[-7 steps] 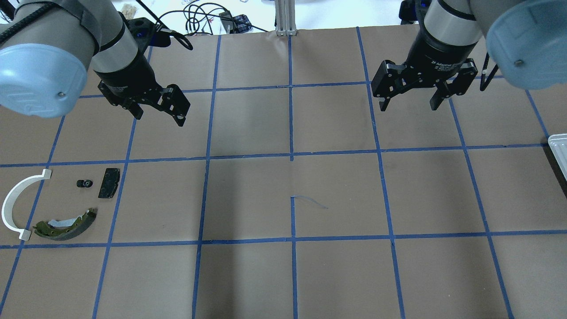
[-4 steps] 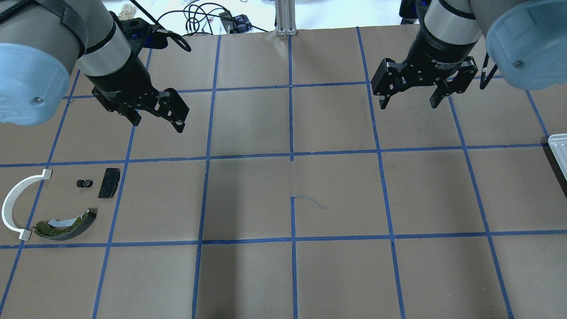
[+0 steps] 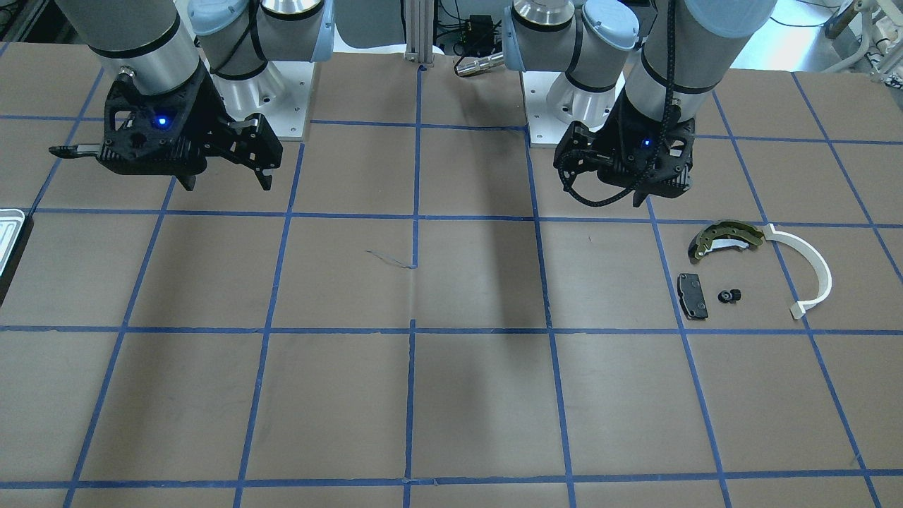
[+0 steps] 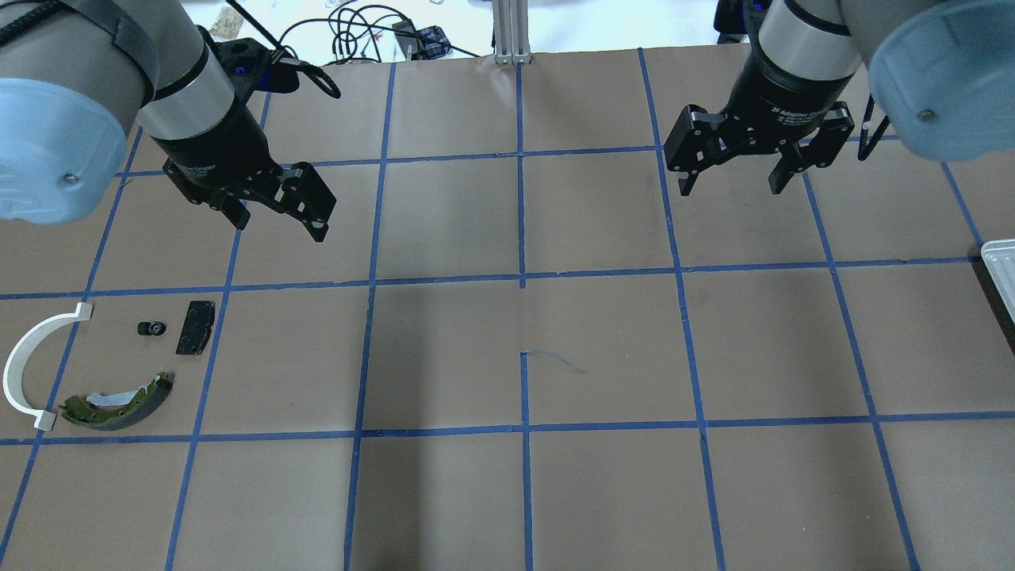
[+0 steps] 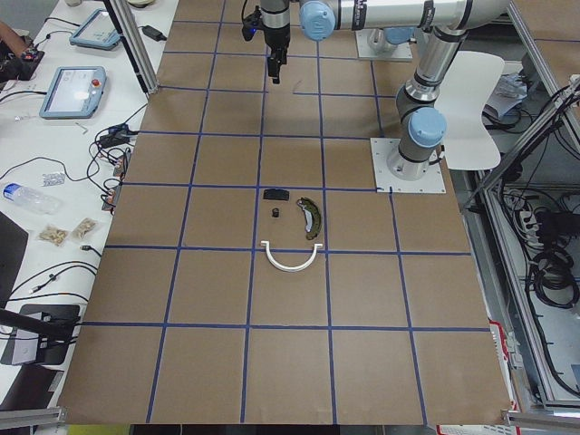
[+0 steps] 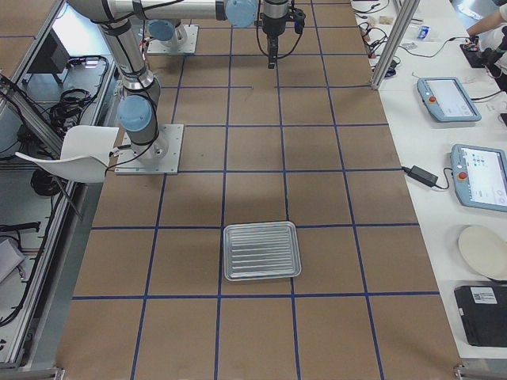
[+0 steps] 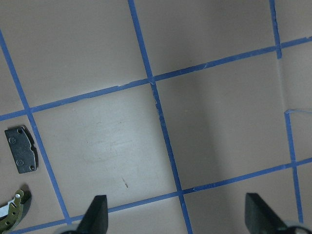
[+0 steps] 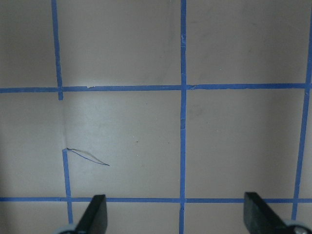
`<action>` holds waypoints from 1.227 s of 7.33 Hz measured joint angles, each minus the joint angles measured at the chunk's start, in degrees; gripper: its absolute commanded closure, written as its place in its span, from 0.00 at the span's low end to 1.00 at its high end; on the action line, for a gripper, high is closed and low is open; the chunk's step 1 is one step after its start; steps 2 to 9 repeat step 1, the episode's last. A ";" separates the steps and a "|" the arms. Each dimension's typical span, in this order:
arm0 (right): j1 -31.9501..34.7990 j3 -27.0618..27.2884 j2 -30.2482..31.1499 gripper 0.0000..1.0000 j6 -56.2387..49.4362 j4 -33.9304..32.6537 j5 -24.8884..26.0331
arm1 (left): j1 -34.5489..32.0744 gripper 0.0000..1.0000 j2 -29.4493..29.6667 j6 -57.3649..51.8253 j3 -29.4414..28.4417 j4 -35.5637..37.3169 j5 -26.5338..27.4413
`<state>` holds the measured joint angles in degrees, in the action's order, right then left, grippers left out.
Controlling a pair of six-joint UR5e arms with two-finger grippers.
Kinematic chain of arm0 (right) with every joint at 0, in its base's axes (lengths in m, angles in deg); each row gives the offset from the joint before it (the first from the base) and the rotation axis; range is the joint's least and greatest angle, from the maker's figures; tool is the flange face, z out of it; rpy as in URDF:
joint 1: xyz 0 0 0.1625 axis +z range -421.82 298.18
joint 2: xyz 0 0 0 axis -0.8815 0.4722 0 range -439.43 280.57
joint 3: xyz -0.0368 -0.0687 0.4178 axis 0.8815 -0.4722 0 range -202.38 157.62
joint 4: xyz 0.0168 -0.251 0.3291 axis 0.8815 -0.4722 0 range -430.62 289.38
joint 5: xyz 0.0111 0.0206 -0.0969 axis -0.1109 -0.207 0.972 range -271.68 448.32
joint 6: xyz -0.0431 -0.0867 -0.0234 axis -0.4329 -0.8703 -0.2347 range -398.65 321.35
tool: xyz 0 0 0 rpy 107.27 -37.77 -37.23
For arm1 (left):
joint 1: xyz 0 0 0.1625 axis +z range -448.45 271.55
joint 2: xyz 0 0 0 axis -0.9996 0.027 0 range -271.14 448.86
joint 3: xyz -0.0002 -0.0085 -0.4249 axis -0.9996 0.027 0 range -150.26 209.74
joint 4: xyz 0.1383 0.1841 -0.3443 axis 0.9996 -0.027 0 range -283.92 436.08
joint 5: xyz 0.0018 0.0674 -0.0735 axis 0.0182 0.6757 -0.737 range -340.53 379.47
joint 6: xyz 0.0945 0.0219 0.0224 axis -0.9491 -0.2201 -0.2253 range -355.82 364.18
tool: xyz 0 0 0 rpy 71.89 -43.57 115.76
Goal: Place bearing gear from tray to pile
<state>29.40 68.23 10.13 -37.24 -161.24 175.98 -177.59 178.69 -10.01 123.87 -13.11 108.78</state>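
The bearing gear (image 4: 151, 327), small and black, lies on the table in the pile, between the white arc strip (image 4: 28, 366) and the black pad (image 4: 195, 327). The olive brake shoe (image 4: 119, 403) lies just nearer. It also shows in the front view. The silvery ribbed tray (image 6: 261, 250) holds nothing; only its corner, the tray (image 4: 1001, 274), shows overhead. My left gripper (image 4: 277, 224) hangs open above the table, beyond the pile and to its right. My right gripper (image 4: 731, 190) hangs open over the far right squares, well away from the tray.
Brown paper with a blue tape grid covers the table. Cables and small devices (image 4: 357, 32) lie beyond the far edge. A side bench holds tablets (image 6: 448, 98) and a plate (image 6: 483, 252). In the left wrist view the black pad (image 7: 20, 149) sits at the left edge.
My left arm has shifted a little to the left, its open gripper moving slightly nearer the pile. The right gripper and the parts have stayed put.
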 measured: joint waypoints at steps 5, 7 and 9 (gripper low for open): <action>0.00 0.00 0.00 0.00 0.00 0.00 -0.01 | 0.16 0.00 -0.10 -0.07 0.00 -0.04 0.04; 0.00 0.00 0.00 0.00 0.00 0.00 -0.01 | 0.16 0.00 -0.10 -0.07 0.00 -0.04 0.04; 0.00 0.00 0.00 0.00 0.00 0.00 -0.01 | 0.16 0.00 -0.10 -0.07 0.00 -0.04 0.04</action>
